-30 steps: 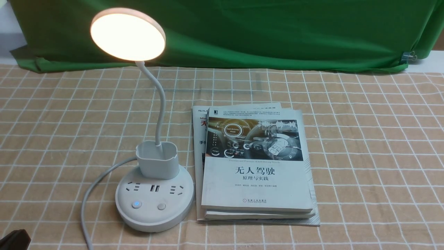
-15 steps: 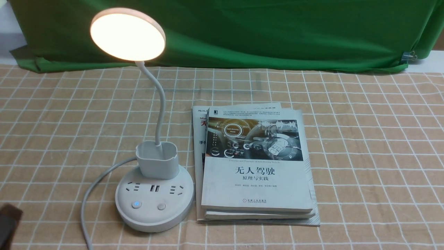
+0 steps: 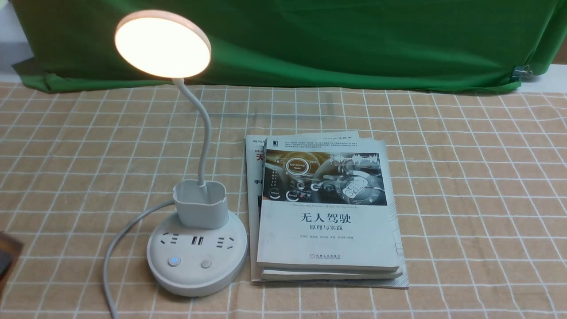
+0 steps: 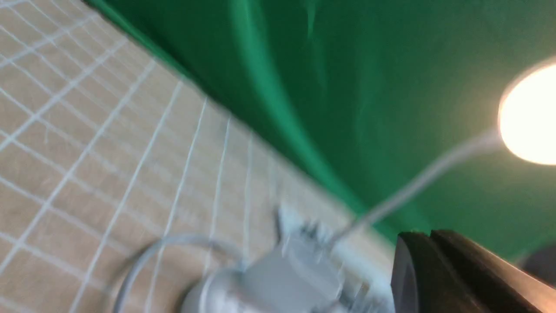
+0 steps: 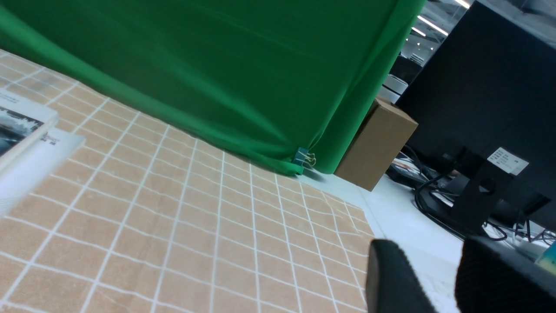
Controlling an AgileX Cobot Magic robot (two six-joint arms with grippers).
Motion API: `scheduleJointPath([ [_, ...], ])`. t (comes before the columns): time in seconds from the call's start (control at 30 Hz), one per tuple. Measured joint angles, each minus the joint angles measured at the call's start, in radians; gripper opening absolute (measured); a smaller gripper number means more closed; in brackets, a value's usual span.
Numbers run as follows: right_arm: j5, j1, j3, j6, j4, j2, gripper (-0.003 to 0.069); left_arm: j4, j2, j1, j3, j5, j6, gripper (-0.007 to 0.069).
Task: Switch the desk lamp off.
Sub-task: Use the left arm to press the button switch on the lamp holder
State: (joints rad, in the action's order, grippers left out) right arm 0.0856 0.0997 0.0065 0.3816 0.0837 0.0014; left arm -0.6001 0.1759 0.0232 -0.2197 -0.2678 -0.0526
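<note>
Lamplight glowed from the desk lamp (image 3: 199, 208), standing toward the near left corner of the checked surface (image 3: 465, 177), its base just beside stacked books (image 3: 328, 221), while the left gripper (image 4: 438, 269) was too blurred to judge and the right gripper (image 5: 430, 261) showed its fingers apart.

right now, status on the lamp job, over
Left gripper looks shut, left of the lamp; right gripper open, well away. Lamp lit, buttons untouched. Only its cable lies between left gripper and base.
</note>
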Motion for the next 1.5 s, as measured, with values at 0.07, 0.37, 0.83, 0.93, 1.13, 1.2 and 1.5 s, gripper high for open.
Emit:
scheduleJointPath([
  [0.07, 0.000, 0.000, 0.000, 0.000, 0.000, 0.000, 0.0242, 0.072, 0.118, 0.000, -0.095, -0.125, 0.006, 0.0006],
  [0.37, -0.001, 0.000, 0.000, 0.001, 0.000, 0.000, 0.0242, 0.310, 0.747, -0.042, -0.458, -0.601, 0.177, 0.0006],
  [0.83, 0.000, 0.000, 0.000, 0.001, 0.000, 0.000, 0.0242, 0.444, 1.328, -0.498, -0.868, -0.733, 0.138, 0.0006],
  [0.93, 0.000, 0.000, 0.000, 0.001, 0.000, 0.000, 0.0242, 0.452, 1.412, -0.529, -0.922, -0.735, 0.138, 0.0006],
  [1.13, 0.000, 0.000, 0.000, 0.001, 0.000, 0.000, 0.0242, 0.483, 1.514, -0.542, -0.951, -0.744, 0.138, 0.0006],
  [1.2, 0.000, 0.000, 0.000, 0.001, 0.000, 0.000, 0.0242, 0.500, 1.525, -0.543, -0.951, -0.745, 0.138, 0.0006],
  [1.5, 0.000, 0.000, 0.000, 0.001, 0.000, 0.000, 0.0242, 0.526, 1.543, -0.498, -0.954, -0.730, 0.122, 0.0006],
])
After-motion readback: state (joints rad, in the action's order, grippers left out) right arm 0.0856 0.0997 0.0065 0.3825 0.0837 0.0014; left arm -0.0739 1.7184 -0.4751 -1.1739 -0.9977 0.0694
